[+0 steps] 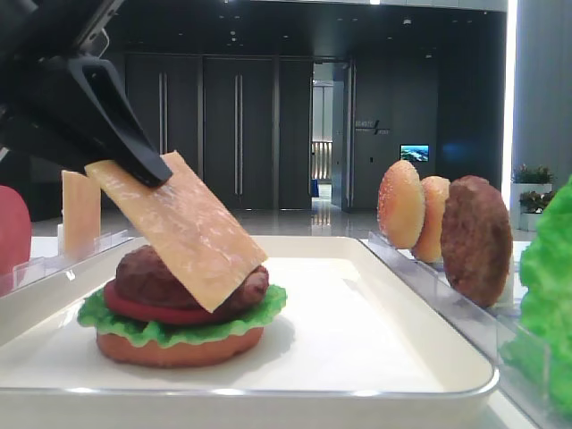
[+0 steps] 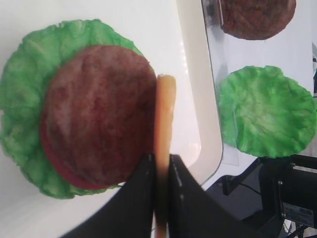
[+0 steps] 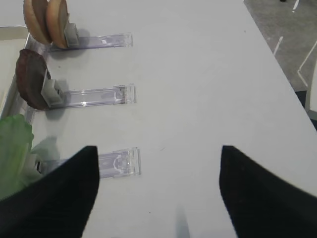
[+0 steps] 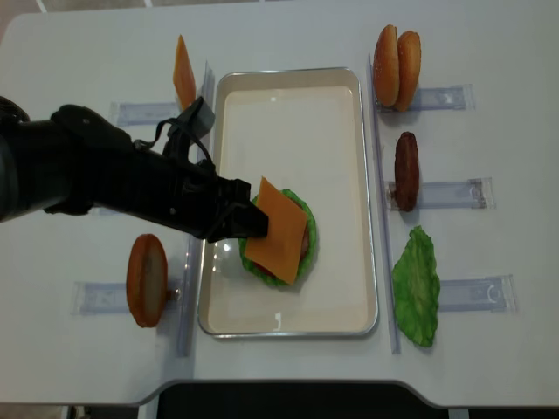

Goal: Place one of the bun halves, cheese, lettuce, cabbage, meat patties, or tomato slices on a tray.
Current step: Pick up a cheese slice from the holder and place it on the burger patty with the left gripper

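Note:
My left gripper (image 1: pixel 152 170) (image 2: pixel 161 163) (image 4: pixel 253 220) is shut on one edge of the cheese (image 1: pixel 188 228) (image 2: pixel 164 114) (image 4: pixel 278 229). The slice slants down, and its low end rests on a meat patty (image 1: pixel 147 273) (image 2: pixel 99 114). Under the patty lie a tomato slice (image 1: pixel 152 311), lettuce (image 1: pixel 179 331) (image 2: pixel 20 124) and a bun half (image 1: pixel 179 350), stacked on the cream tray (image 1: pixel 357 357) (image 4: pixel 288 113). My right gripper (image 3: pixel 158 148) hangs open over bare table, right of the tray, holding nothing.
Clear racks right of the tray hold two bun halves (image 4: pixel 397 57) (image 3: pixel 47 20), a meat patty (image 4: pixel 406 170) (image 3: pixel 29 79) and a lettuce leaf (image 4: pixel 415 284) (image 2: pixel 267 111). Left racks hold another cheese slice (image 4: pixel 183 72) and a round red slice (image 4: pixel 146 279).

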Controlling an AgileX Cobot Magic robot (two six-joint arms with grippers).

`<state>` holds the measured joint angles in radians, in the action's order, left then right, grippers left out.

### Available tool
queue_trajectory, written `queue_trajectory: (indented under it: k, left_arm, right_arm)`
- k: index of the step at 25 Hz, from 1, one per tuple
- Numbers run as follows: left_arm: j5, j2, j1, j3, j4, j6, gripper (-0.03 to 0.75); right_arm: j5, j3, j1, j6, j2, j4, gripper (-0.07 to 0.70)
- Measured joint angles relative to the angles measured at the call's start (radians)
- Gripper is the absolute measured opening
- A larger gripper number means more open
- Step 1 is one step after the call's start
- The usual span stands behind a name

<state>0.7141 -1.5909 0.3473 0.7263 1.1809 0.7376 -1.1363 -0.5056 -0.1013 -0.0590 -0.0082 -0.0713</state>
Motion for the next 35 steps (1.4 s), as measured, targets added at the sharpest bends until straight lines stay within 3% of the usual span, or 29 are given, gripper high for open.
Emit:
queue_trajectory:
  k: [24, 35]
  left_arm:
    - [0.003, 0.000, 0.000, 0.000, -0.027, 0.010, 0.034]
    - [-0.022, 0.047, -0.020, 0.000, -0.105, -0.061, 0.169]
  right_arm:
    - [0.000, 0.000, 0.000, 0.000, 0.000, 0.000, 0.486]
    - [0.000, 0.000, 0.000, 0.000, 0.000, 0.000, 0.486]
